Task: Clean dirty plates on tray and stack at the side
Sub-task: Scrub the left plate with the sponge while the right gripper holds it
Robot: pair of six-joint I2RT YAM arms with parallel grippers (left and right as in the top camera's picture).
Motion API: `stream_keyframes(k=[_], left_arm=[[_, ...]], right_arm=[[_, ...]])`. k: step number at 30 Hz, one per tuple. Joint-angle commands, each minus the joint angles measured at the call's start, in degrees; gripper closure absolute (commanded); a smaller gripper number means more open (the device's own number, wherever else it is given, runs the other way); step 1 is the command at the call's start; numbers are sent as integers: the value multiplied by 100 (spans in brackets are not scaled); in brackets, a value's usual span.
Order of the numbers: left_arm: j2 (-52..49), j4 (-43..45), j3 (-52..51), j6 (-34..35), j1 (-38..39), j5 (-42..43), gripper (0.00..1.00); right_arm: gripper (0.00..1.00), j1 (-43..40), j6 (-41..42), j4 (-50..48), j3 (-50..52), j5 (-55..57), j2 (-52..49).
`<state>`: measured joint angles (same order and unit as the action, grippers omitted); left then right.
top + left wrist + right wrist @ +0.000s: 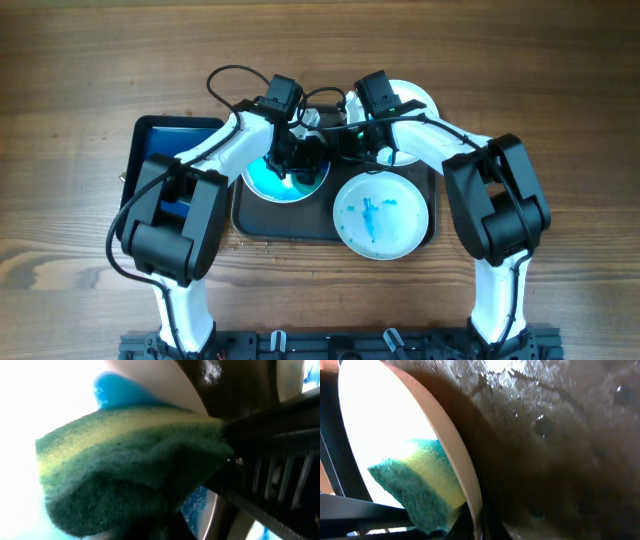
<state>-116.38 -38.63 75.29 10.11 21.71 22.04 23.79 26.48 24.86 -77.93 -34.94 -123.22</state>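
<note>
Tray [290, 228], dark, on worktop [560, 80]: three paint-smeared plates [380, 213] (one at far-right corner). Left fingers [287, 158] clamp green sponge [130, 470] against left plate; right fingers [340, 148]: grip cannot be told

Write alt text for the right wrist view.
A green-and-yellow sponge presses against the bright white face of a plate seen nearly edge-on, with teal paint at the sponge's top edge. The dark, glistening tray fills the right of the frame.
</note>
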Motion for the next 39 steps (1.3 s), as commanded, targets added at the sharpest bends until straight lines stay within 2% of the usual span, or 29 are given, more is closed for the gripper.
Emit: stream_keyframes(k=[1,4,5,6,9,13,15,16,18,22,24,29,32,34,36,37,39], left_arm=[[-258,420,-140,1495,-111,-2374,96],[-258,160,-140,2411,-341,-4275,96],[-258,-48,-140,2555,-389,-4618,96],[-258,-149,-140,2553,-400,-4614,96],[-258,-629,-140,2393,-372,-4074,96],[-258,-1040,-140,1064,-356,-1853,96],[-258,-1158,-140,24,-356,-450,96],[-258,-1163,-140,-68,-356,-295,96],[-258,-1132,-140,-70,-363,-306,96],[-256,-1086,-125,7,-409,-656,96],[-247,-1154,17,496,-415,-1408,96],[-219,-1427,573,2074,-391,-3169,96],[-247,-1491,553,2251,-385,-3705,96],[-247,-1641,509,2253,-378,-3654,96],[-247,-1709,339,2146,-317,-3198,96],[-247,-1644,247,1893,-278,-2789,96],[-247,-1408,70,887,-177,-1344,96]], right_arm=[[96,186,-37,26,155,-170,-420],[96,186,33,44,155,-87,-420],[96,186,50,46,155,-68,-420],[96,186,52,46,155,-66,-420],[96,186,68,39,155,-66,-420],[96,186,70,44,155,-68,-420],[96,186,70,70,155,-70,-417],[96,184,68,92,151,-66,-404],[96,170,98,168,149,181,-293],[96,205,164,737,149,1644,310],[96,238,223,1008,149,2262,479],[96,267,354,1016,151,2337,483],[96,267,350,1016,151,2339,470],[96,267,352,1008,151,2339,468],[96,267,352,984,151,2334,468],[96,267,350,984,151,2332,468],[96,267,284,977,151,2284,468]])
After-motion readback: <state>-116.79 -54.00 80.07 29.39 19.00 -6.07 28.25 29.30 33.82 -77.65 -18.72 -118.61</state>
